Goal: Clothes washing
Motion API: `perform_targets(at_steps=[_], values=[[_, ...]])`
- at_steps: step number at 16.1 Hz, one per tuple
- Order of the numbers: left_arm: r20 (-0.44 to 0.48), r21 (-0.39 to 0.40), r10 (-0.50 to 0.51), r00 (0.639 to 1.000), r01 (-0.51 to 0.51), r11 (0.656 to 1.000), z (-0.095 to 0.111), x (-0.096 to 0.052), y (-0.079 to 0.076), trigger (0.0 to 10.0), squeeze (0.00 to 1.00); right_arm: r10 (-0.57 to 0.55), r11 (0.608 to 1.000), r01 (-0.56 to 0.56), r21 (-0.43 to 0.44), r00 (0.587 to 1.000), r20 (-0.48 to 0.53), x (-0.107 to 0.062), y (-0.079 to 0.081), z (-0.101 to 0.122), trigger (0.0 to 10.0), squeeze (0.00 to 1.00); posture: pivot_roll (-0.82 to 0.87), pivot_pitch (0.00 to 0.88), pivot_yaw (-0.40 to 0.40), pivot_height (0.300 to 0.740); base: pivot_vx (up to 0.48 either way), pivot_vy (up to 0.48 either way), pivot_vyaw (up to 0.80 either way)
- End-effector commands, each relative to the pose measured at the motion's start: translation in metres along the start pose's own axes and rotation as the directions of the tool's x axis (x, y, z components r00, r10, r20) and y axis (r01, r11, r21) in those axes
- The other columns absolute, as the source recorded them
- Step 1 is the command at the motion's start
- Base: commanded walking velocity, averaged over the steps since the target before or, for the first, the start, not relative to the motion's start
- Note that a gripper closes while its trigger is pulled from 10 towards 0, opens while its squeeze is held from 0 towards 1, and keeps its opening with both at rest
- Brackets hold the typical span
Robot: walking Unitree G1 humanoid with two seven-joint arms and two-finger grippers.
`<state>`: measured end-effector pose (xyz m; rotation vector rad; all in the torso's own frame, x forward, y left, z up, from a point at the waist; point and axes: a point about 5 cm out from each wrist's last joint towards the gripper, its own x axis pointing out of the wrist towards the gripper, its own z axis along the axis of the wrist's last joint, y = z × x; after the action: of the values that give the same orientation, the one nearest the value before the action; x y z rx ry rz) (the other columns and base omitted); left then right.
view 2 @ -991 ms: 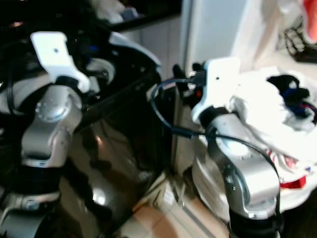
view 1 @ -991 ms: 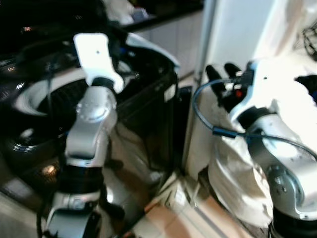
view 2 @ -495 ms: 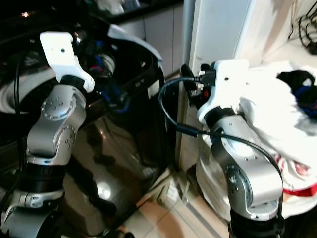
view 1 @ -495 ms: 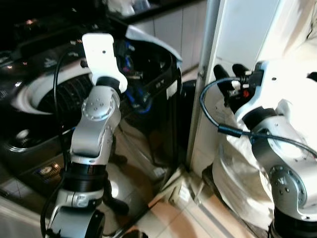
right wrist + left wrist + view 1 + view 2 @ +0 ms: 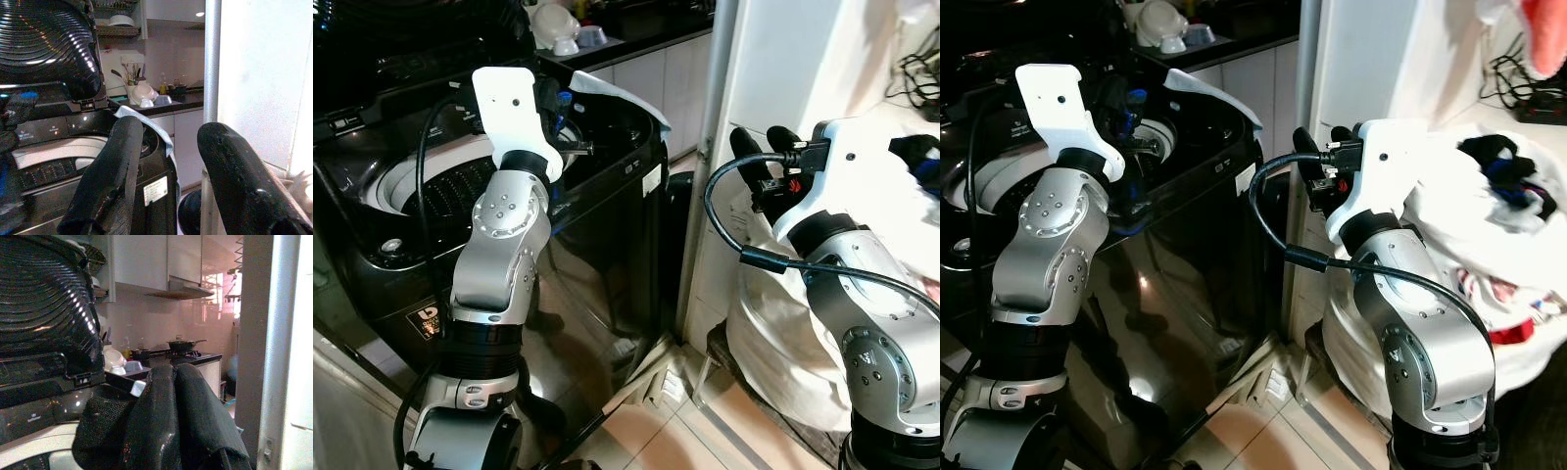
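**Head view sharp; both arms still moving at the washer, no cloth seen moving**

- The head view was blurred a second ago and sharp at this moment, with the whole scene shifted a little. I read that as the robot's own motion going on, not as things moving.
- Both arms sat in nearly the same place in the head view as half a second before.
- Washer [image 5: 607,225] stood on the robot's left with its lid [image 5: 44,298] up. The tub [image 5: 421,186] was open and no clothes showed in the part I could see.
- Left gripper [image 5: 175,374] was raised over the washer's near rim, fingers pressed together. A dark mesh mass [image 5: 100,431] lay against them. I could not tell whether that was a garment or part of the finger.
- A blue loop that showed by the rim half a second back was mostly out of sight, leaving only a small blue patch [image 5: 566,98] beside the left wrist.
- Right gripper [image 5: 171,127] was spread and empty, held up by the pole [image 5: 710,147] between the washer and the laundry pile [image 5: 1489,225].
- The pile lay to the robot's right, heaped, with dark and red pieces on top.

Judgement: loading looked barely begun. With the robot still moving, the free right gripper seemed best placed to reach for the pile.
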<state>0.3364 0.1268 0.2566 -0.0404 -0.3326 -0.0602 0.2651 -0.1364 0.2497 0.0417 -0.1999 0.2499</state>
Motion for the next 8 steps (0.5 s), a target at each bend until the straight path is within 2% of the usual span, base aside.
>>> perform_targets(at_steps=[1,8], values=[[-0.006,0.013,-0.008,1.0,0.008,1.0,0.0001,0.0006,-0.0003,10.0,0.0,0.002,1.0,-0.002,0.003,1.0,0.006,-0.001,0.0002,0.0019,10.0,0.0,-0.09,0.0,0.085,0.74,0.0,0.0,0.0],[-0.021,0.011,-0.036,0.999,0.036,0.999,-0.0048,-0.0033,-0.003,10.0,0.0,-0.023,1.0,0.023,0.013,1.0,-0.018,-0.0024,-0.0014,-0.0029,10.0,0.0,-0.09,0.0,0.086,0.74,0.0,0.0,0.0]])
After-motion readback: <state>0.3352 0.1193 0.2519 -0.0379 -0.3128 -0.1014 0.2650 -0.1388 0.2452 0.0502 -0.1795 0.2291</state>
